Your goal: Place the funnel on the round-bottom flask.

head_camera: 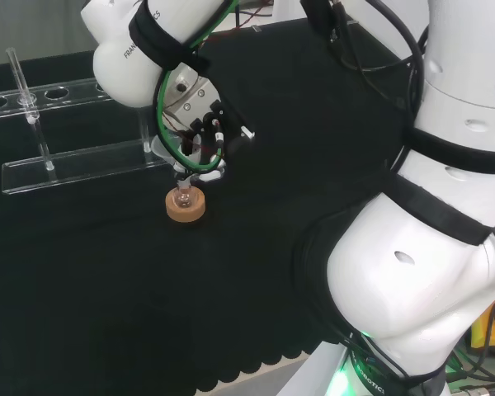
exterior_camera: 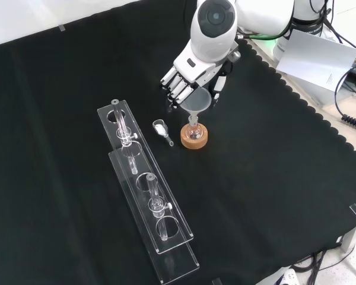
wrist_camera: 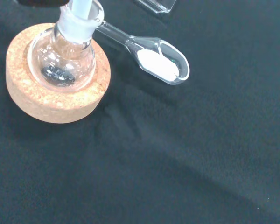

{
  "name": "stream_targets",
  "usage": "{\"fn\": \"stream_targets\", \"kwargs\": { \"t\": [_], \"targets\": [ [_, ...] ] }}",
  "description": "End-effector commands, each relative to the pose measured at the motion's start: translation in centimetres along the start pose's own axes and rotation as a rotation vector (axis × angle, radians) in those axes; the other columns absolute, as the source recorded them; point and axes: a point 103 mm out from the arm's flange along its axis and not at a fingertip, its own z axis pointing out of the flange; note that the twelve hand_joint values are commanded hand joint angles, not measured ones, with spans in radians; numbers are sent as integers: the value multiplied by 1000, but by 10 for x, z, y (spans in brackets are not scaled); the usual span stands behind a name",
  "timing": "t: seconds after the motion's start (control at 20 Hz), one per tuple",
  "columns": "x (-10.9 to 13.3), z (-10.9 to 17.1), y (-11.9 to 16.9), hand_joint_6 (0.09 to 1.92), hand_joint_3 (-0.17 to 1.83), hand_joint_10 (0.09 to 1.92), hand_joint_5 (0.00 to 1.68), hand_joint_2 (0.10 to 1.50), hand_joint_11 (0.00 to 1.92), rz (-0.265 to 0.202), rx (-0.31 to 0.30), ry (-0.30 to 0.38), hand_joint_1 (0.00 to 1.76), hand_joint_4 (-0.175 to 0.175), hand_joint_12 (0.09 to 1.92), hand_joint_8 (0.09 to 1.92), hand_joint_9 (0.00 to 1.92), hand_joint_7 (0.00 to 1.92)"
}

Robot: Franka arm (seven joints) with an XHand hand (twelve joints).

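Funnel, clear, light and breakable, sits just above centre of the front view, its stem in the neck of the round-bottom flask on the cork ring. Robot hand is half open at the cone's rim, probably the safest hold; smooth walls look slippery.

From the head view, the hand covers the funnel, and the flask barely peeks out beneath it. At the wrist, the funnel's stem runs off the picture's edge, cone unseen.
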Motion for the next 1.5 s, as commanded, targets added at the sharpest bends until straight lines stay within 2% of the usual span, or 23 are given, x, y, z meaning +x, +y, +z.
{"fn": "stream_targets", "kwargs": {
  "t": [0.05,0.45,0.5,0.55,0.75,0.95,1.35,1.5],
  "targets": [
    [1,1,0,710,-175,630,387,1000,296,-2,4,5,762,-54,1336,772,666,385],
    [4,4,0,696,-175,634,369,1002,293,-6,16,33,752,-60,1336,777,658,377],
    [5,5,-1,670,-175,640,356,1002,292,-45,1,60,748,-62,1338,782,654,373],
    [5,5,-1,616,-175,648,338,1001,291,-57,0,68,742,-66,1340,789,648,364],
    [2,10,0,277,-175,677,301,992,284,-43,13,71,709,-79,1348,807,619,318],
    [9,8,-1,134,-175,685,258,987,274,-26,23,52,699,-84,1354,801,589,264],
    [6,15,-5,87,-175,689,209,980,263,-11,49,73,696,-85,1360,787,553,213],
    [3,16,-7,87,-175,684,172,975,259,-33,51,100,694,-85,1360,776,531,184]
  ]
}}
